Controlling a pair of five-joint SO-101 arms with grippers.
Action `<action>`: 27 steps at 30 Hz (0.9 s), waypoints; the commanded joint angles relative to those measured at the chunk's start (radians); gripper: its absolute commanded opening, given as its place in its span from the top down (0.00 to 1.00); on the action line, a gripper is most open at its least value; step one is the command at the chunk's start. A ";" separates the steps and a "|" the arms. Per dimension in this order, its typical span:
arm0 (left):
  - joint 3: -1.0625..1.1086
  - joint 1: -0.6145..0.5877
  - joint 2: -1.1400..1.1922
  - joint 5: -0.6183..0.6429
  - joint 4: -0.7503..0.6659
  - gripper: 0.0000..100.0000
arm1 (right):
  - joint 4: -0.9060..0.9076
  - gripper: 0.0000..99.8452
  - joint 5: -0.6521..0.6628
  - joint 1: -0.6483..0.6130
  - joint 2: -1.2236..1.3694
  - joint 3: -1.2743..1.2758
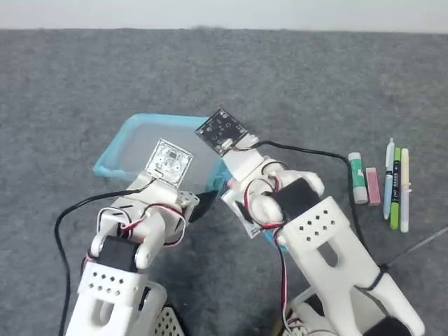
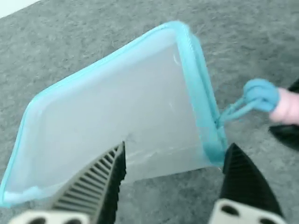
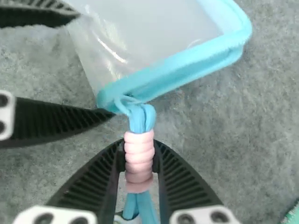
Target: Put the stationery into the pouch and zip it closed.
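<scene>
Pouch (image 2: 117, 116), zip cord (image 3: 140, 116) (pink bead (image 3: 138, 161)) pinched by right end effector (image 3: 138, 145)

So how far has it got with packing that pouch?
Nothing packed yet: the glue stick, eraser and pens lie on the table, apart from the pouch. In hand: the right gripper is shut on the pink zipper pull, the left gripper open astride the pouch's corner. Left: loading everything and zipping it closed.

The left arm (image 1: 112, 280) and right arm (image 1: 343, 245) were made of white plastic dotted with holes; black ribbed fingers (image 2: 100, 186), black cables (image 1: 308, 150), red-and-white wires (image 1: 283, 280) and square circuit boards (image 1: 169, 161) were fitted.
</scene>
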 commanded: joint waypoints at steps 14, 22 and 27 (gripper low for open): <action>-0.044 0.095 -0.023 0.032 0.011 0.69 | -0.061 0.99 0.052 0.025 -0.008 0.021; -0.028 0.112 -0.014 0.034 -0.025 0.69 | -0.030 0.99 0.026 -0.013 -0.015 -0.011; -0.010 0.112 0.005 0.031 -0.071 0.69 | 0.010 0.99 0.026 -0.024 -0.041 -0.035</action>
